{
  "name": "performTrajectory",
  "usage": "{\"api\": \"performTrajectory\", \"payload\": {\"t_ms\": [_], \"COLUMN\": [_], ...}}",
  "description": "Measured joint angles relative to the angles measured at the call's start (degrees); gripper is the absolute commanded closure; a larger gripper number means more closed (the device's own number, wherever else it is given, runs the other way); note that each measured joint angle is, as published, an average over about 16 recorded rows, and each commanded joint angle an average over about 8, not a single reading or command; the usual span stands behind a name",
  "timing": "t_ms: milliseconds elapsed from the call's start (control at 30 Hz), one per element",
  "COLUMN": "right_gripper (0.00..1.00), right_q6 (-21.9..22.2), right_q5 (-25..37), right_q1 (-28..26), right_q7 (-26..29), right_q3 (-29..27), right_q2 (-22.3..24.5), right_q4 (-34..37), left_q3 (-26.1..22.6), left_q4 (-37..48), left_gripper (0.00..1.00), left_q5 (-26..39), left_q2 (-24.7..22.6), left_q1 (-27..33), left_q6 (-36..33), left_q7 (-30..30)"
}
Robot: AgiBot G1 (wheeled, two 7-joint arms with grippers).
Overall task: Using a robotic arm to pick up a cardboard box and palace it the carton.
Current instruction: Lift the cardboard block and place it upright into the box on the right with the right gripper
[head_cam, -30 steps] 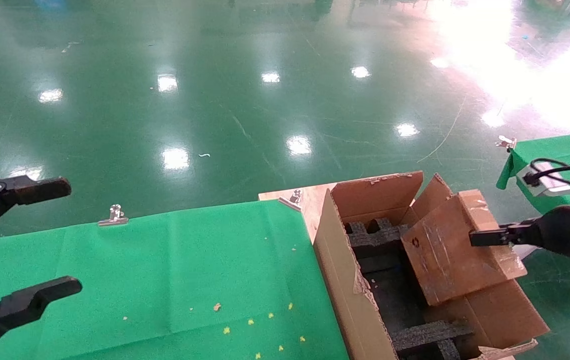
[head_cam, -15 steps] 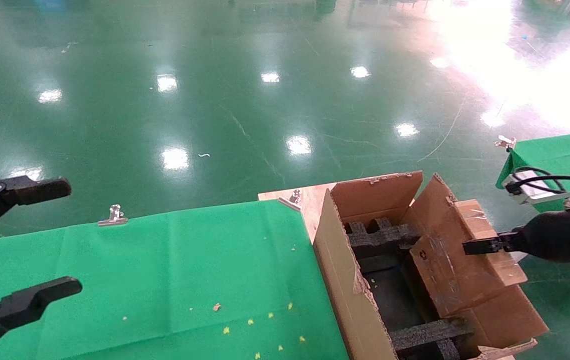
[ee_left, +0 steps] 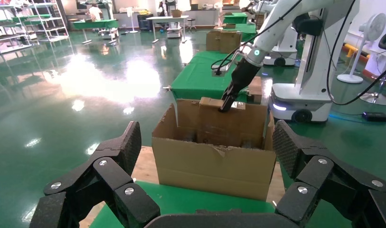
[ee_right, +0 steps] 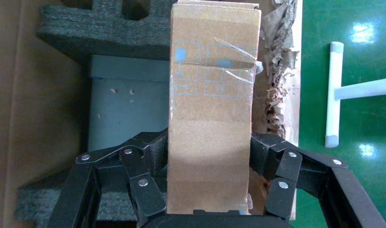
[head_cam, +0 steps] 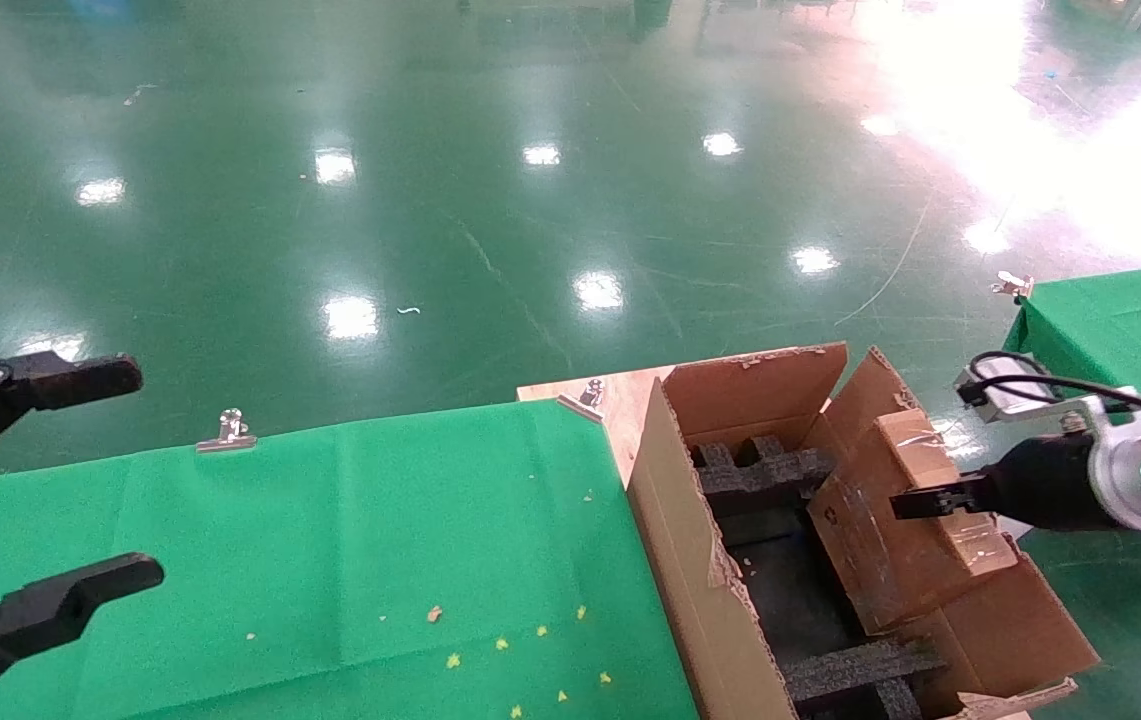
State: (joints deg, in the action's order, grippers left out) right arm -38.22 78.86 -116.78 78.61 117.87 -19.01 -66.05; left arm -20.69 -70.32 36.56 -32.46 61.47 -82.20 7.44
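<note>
While clamped by right gripper (ee_right: 210, 166), cardboard box (head_cam: 895, 520) seemingly partway inside carton (head_cam: 700, 590).

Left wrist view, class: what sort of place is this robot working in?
Probably a robot lab or factory hall: a glossy green floor, metal shelving, several green-covered tables, and another white robot standing behind the carton.

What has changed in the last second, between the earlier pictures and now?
The right gripper, still shut on the cardboard box, has moved inward and down, so the box sits lower between the carton flaps, above the black foam inserts. The carton stayed in place, and the left gripper stayed open over the green cloth.
</note>
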Motion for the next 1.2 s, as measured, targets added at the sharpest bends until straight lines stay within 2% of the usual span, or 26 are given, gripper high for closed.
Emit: {"api": "performTrajectory", "payload": {"t_ms": [267,533,867,1167,1200], "right_gripper": [1.0,1.0,1.0,1.0,0.97], "right_q6": [3.93,6.48,7.92,7.23,7.05], "right_q5": [-0.91,-3.6,-8.69,-13.5,-14.0], "right_q1": [4.08,8.84,15.19,19.54,19.89], "right_q7": [1.05,-0.29,-4.77,-10.33,-10.94], "right_q3": [0.82,1.04,0.02,-2.09,-2.35], "right_q2": [-2.62,-5.53,-9.57,-12.7,-12.98], "right_q4": [2.18,5.75,12.23,18.66,19.29], "left_q3": [0.0,0.0,0.0,0.0,0.0], "left_q4": [0.0,0.0,0.0,0.0,0.0], "left_gripper": [0.0,0.0,0.0,0.0,0.0], "left_q5": [0.0,0.0,0.0,0.0,0.0], "left_q2": [0.0,0.0,0.0,0.0,0.0], "left_q1": [0.0,0.0,0.0,0.0,0.0], "left_q6": [0.0,0.0,0.0,0.0,0.0], "left_q7": [0.0,0.0,0.0,0.0,0.0]}}
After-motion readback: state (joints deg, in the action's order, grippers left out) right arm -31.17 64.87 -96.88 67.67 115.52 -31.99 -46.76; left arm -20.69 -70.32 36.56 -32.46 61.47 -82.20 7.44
